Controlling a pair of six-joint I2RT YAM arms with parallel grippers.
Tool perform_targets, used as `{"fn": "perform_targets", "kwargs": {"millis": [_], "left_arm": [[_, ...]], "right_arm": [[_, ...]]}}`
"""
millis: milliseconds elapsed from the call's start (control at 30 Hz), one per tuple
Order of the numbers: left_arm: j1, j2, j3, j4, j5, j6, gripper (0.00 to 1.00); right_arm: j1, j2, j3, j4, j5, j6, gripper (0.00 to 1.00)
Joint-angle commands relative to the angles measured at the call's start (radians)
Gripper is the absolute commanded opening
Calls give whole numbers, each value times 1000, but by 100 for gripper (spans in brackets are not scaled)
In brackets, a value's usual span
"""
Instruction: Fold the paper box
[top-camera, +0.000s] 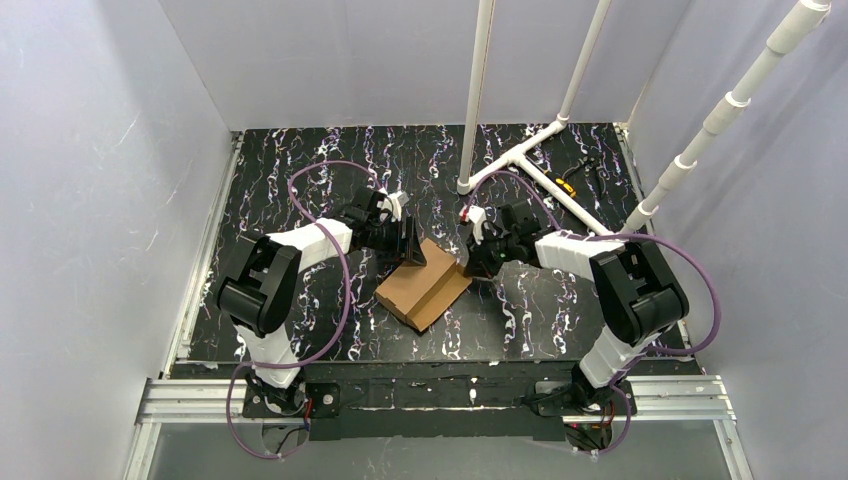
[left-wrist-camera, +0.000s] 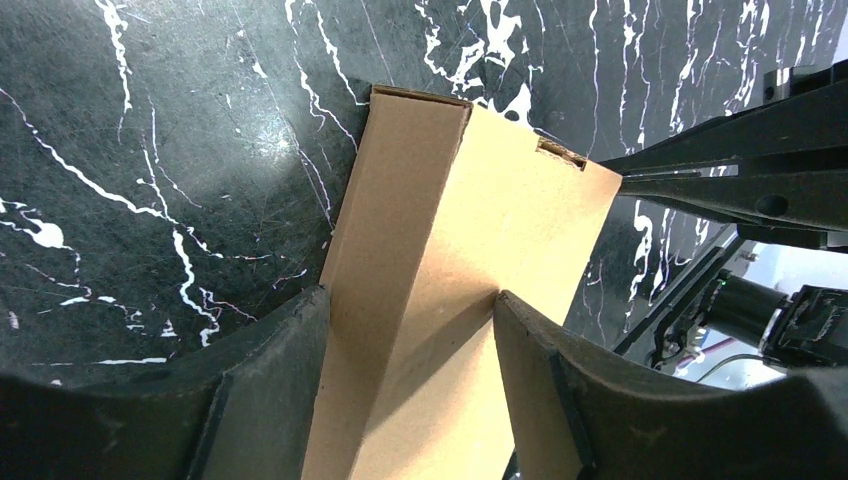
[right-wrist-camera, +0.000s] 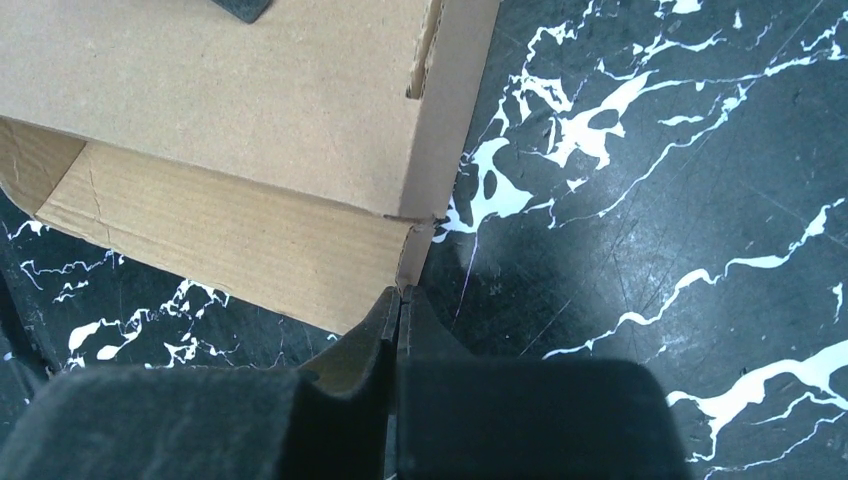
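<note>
The paper box (top-camera: 425, 285) is a flat brown cardboard mailer lying mid-table, its lid down. My left gripper (top-camera: 410, 248) is at its far left corner. In the left wrist view the gripper (left-wrist-camera: 410, 295) is open and straddles the box (left-wrist-camera: 470, 230): one finger lies along the side wall and the other touches the top panel. My right gripper (top-camera: 468, 262) is at the box's far right corner. In the right wrist view the gripper (right-wrist-camera: 400, 292) is shut, its tips touching the corner of the box (right-wrist-camera: 250, 90) where a front flap lies on the table.
A white pipe frame (top-camera: 530, 160) stands at the back right with a yellow and black tool (top-camera: 567, 183) beside it. The right arm (left-wrist-camera: 740, 170) shows just beyond the box in the left wrist view. Lilac walls enclose the black marbled table (top-camera: 300, 180).
</note>
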Motion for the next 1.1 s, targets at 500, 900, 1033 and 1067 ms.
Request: {"fn": "perform_targets", "kwargs": {"millis": [500, 900, 1033, 1067], "left_arm": [[5, 20, -30, 5, 24, 7, 57], [4, 22, -24, -12, 61, 49, 56], [0, 31, -11, -28, 75, 64, 56], [-1, 33, -8, -31, 76, 65, 56]], "right_arm": [[33, -7, 43, -40, -4, 6, 1], [57, 29, 175, -204, 53, -90, 1], [64, 64, 232, -275, 61, -113, 1], [66, 74, 245, -288, 61, -113, 1]]}}
